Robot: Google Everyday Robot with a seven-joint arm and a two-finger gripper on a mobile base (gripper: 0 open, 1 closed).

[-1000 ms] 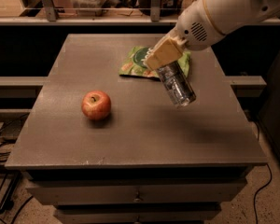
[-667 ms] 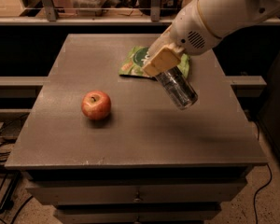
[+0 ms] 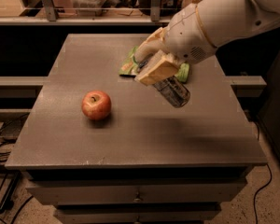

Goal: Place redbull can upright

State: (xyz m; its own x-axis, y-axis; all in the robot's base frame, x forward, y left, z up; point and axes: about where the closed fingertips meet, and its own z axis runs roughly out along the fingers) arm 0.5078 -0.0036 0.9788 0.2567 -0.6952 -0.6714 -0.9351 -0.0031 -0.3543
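The redbull can [image 3: 174, 91] is hanging in the air over the right middle of the desk [image 3: 130, 139], not touching it, and its long axis is slanting: the upper end is sitting inside the hand [image 3: 159, 74], while the free end is pointing down and out toward the front right. The hand is gripping the can's upper part from above, with its tan fingers [image 3: 155, 69] pressing against it. To my eye, that lower end is needing to swing under the hand before the can goes down. A green snack bag [image 3: 129, 67] is lying just behind, partly hidden by the arm, and a red apple [image 3: 96, 105] is sitting well apart to the left
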